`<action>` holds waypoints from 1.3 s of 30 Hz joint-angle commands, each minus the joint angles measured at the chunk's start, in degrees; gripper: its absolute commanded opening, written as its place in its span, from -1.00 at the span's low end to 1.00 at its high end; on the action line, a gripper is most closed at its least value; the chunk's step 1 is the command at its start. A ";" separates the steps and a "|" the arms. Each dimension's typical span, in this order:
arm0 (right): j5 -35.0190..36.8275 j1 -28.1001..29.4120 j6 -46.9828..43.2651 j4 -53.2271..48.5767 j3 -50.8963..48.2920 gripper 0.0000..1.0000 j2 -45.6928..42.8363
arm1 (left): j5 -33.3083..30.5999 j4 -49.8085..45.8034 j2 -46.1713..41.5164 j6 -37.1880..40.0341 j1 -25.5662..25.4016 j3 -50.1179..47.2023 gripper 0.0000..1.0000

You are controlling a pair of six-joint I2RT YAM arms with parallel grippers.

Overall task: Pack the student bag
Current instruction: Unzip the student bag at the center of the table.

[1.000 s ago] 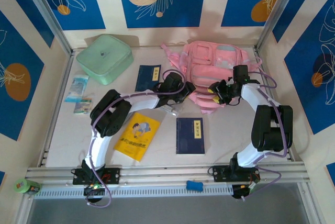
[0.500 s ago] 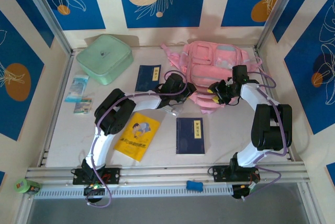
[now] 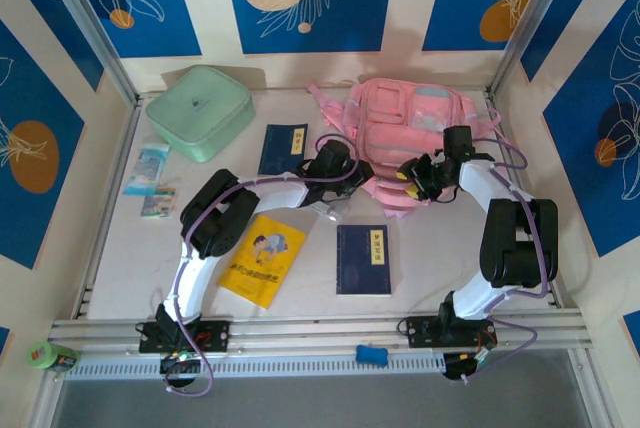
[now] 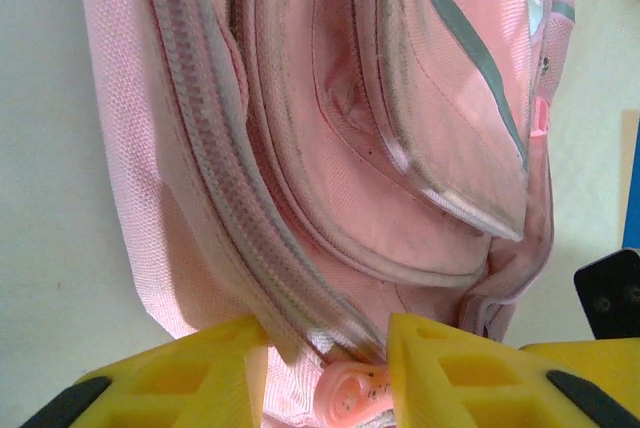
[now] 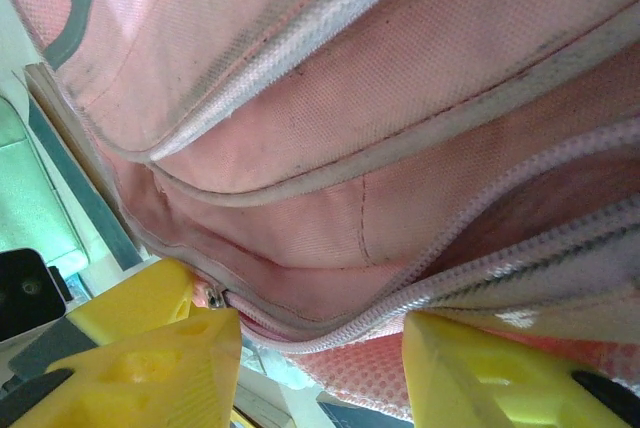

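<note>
Left wrist: student bag (image 4: 380, 148), cropped edges.

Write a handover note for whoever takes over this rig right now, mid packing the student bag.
Left gripper: fingers astride the bag at its zip edge, pull tab between them; grip unclear.
Right gripper: astride a zip seam at the bag's near edge; grip unclear.
Done: nothing looks packed. The yellow book, near blue book, far blue book and green case lie outside the bag.
Left: open a pocket, load the items.
</note>
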 commanded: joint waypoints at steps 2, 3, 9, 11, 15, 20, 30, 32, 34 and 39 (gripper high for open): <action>0.54 0.12 -0.39 -0.54 -0.82 -0.05 0.34 | 0.76 -2.69 -3.32 2.92 -0.43 1.94 -0.29; 0.47 0.07 -0.36 -0.54 -0.82 -0.06 0.30 | 0.37 -3.20 -3.69 3.47 -0.38 1.92 -0.28; 0.59 0.05 -0.26 -0.19 -0.98 -0.06 0.56 | 0.74 -4.32 -3.74 5.75 -0.30 3.22 -0.27; 0.66 0.03 -0.41 -0.20 -0.99 -0.06 0.67 | -0.32 -6.64 -4.48 7.40 -0.47 3.90 -0.27; 0.73 -0.04 -0.40 0.17 -1.09 -0.06 1.30 | 0.48 -4.57 -3.63 6.09 -0.31 3.37 -0.25; 1.02 -0.04 -0.67 0.05 -1.09 -0.06 1.53 | 0.61 -3.29 -3.30 6.88 -0.82 4.18 -0.29; 0.55 -0.31 -0.43 0.56 -1.49 -0.05 1.92 | -0.20 -2.91 -1.07 3.92 -1.25 4.04 -0.25; 0.41 -0.31 -0.49 0.51 -1.43 -0.05 1.92 | -1.02 -3.10 -0.94 4.20 -1.24 4.14 -0.25; 0.67 -0.34 -0.56 0.51 -1.44 -0.05 1.91 | -1.28 -2.68 -0.61 4.40 -1.26 4.44 -0.26; 0.59 -0.32 -0.48 0.45 -1.31 -0.05 2.20 | -1.07 -2.42 0.89 4.75 -1.93 6.08 -0.35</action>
